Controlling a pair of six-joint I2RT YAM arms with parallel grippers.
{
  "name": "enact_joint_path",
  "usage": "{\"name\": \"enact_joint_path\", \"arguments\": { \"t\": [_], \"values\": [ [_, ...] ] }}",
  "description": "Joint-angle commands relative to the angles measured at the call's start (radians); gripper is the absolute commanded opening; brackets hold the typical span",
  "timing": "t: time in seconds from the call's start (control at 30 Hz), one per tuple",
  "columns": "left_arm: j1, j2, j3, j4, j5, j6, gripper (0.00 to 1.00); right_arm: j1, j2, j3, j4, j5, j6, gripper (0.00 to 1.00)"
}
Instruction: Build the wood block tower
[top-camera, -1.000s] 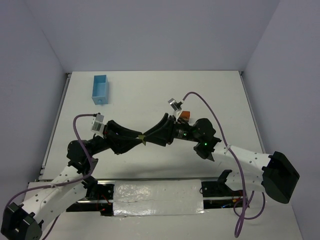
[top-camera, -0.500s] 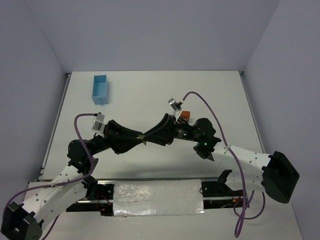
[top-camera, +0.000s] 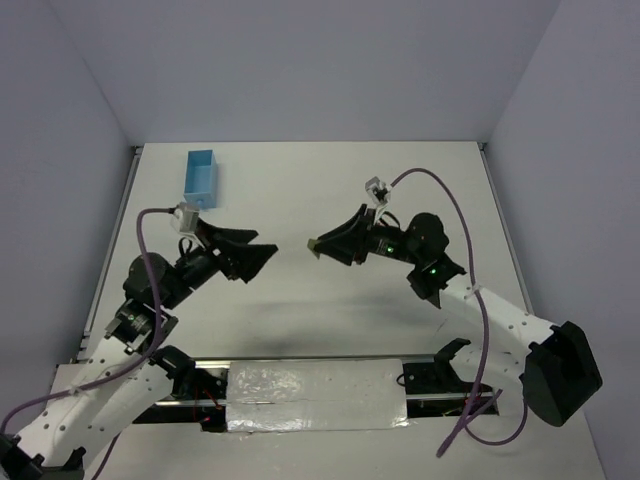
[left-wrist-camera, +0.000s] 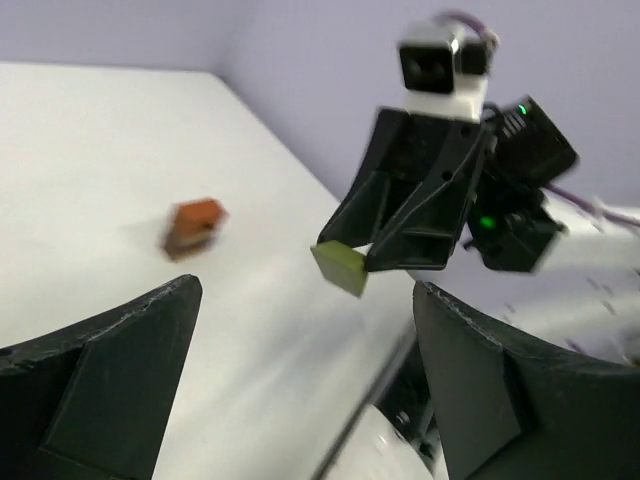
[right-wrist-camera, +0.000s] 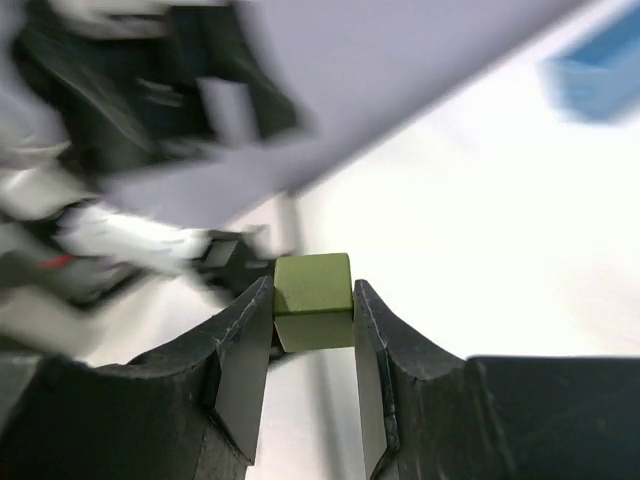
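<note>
Clenched in the jaws of the right gripper (right-wrist-camera: 313, 318): the olive-green piece (right-wrist-camera: 313, 286), squeezed on two opposite sides, its upper face standing proud of the fingertips. Held clear of the white counter (top-camera: 300, 190), near the middle in the top view, at the end of the right arm (top-camera: 470, 295) reaching in from the right. Facing it from the left, the left gripper (top-camera: 258, 257), jaws released and spread wide, nothing between them, tips aimed toward the green piece but apart from it by a plain gap. From the left wrist, seen as a small green slab at the very tip of the opposing jaws, framed between the two black fingers (left-wrist-camera: 110, 380) at the bottom corners. Farther off, toward the left of that same view and resting on the counter, a small pile: an orange-red block (left-wrist-camera: 198, 213) on top of a dark brown block (left-wrist-camera: 183, 241), too blurred to tell how squarely stacked. Well apart from both pairs of jaws and from the green piece. Not to be made out in the top view. At the far left of the counter, a light blue rectangular box (top-camera: 201, 178), well away from both grippers.
</note>
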Motion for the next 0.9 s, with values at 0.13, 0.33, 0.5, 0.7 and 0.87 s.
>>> {"name": "enact_joint_path", "arguments": {
  "t": [0.13,0.33,0.5,0.7,0.87],
  "values": [
    [0.003,-0.025,0.325,-0.824,-0.585,0.257,1.0,-0.182,0.004,0.274,-0.775,0.08,-0.913,0.04],
    [0.0,-0.056,0.264,-0.842,-0.572,0.348,1.0,-0.284,0.131,0.326,-0.846,0.044,-1.262,0.0],
    [0.0,-0.042,0.228,-0.79,-0.478,0.358,0.99,-0.406,0.291,0.532,-1.176,-0.088,-1.555,0.0],
    [-0.012,-0.063,0.214,-0.785,-0.472,0.352,0.97,-0.46,0.55,0.784,-1.486,-0.088,-1.69,0.0],
    [-0.049,-0.097,0.205,-0.783,-0.49,0.348,0.98,-0.463,0.627,0.814,-1.503,-0.07,-1.692,0.0]
  ]
}}
